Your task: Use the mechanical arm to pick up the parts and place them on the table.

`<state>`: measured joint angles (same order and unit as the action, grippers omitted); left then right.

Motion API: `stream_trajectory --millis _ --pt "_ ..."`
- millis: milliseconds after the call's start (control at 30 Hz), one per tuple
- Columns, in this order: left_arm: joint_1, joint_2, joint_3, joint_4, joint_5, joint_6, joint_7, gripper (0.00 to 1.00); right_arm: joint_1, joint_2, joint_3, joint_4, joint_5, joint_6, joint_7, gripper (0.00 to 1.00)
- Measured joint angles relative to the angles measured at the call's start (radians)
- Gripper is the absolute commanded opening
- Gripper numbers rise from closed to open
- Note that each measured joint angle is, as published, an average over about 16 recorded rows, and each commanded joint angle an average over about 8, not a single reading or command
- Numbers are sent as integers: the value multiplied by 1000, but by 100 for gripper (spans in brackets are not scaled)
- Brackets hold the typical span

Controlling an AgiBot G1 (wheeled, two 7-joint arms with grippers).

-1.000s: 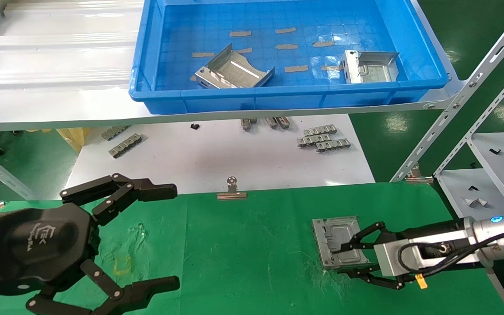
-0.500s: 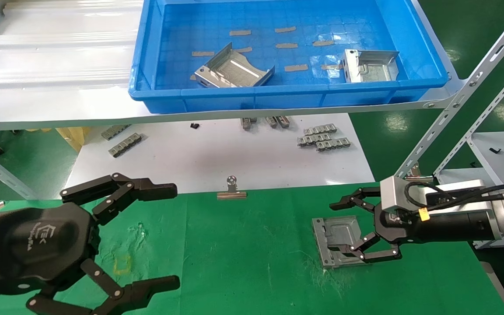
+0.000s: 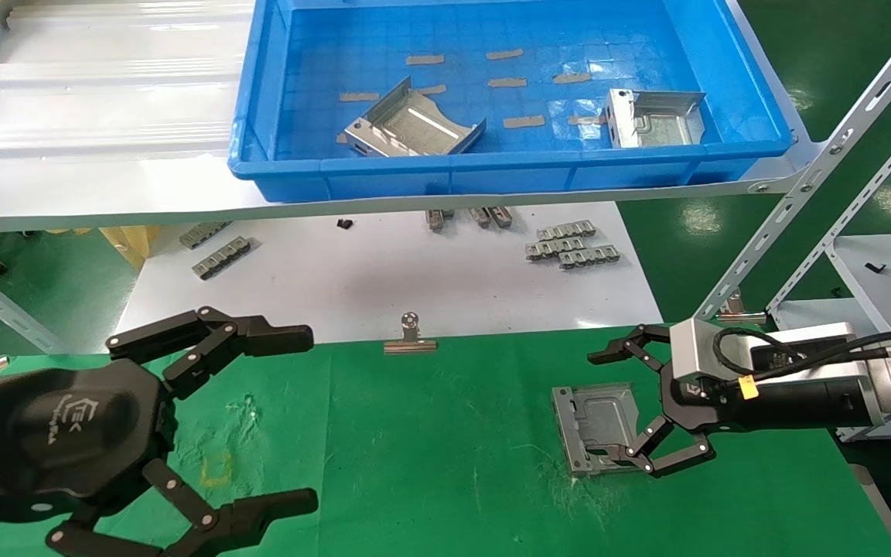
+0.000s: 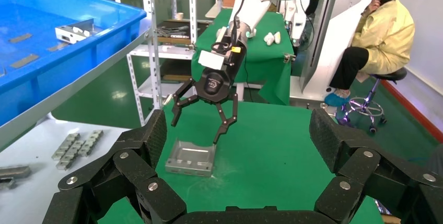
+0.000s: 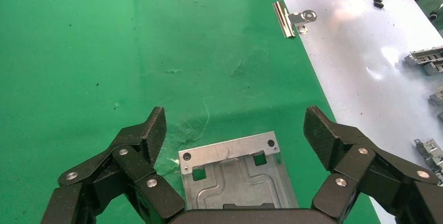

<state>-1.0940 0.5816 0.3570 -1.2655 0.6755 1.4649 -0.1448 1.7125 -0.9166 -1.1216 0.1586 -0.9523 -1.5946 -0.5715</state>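
Note:
One silver part (image 3: 596, 429) lies flat on the green table (image 3: 445, 433), walls up, with nothing gripping it. My right gripper (image 3: 610, 404) hangs open just over its right side, one fingertip (image 3: 625, 452) close to the part's near edge. In the right wrist view the part (image 5: 237, 174) sits between and below the spread pads (image 5: 154, 129). Two more parts (image 3: 414, 124) (image 3: 656, 117) lie in the blue tray (image 3: 492, 176). My left gripper (image 3: 308, 422) is parked open and empty at the lower left. From the left wrist I see the part (image 4: 190, 158) and the right gripper (image 4: 196, 129).
A silver binder clip (image 3: 410, 337) sits at the cloth's far edge. Beyond it is a white sheet (image 3: 384, 278) with small grey ridged strips (image 3: 571, 249). The tray rests on a metal shelf (image 3: 90, 139) above. A slotted rack (image 3: 848, 139) stands to the right.
The right gripper has let go of the part, risen, turned at the wrist and spread its fingers. The part stays put on the green cloth. The left arm has not moved.

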Motion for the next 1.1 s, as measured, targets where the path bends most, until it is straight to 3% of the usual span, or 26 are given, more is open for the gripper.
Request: stream_trajectory --millis 300,1100 --pt "0 0 0 0 0 0 0 100 -59 27 76 102 19 10 64 100" --pt "0 0 0 0 0 0 0 100 -315 151 416 556 109 50 372 100"
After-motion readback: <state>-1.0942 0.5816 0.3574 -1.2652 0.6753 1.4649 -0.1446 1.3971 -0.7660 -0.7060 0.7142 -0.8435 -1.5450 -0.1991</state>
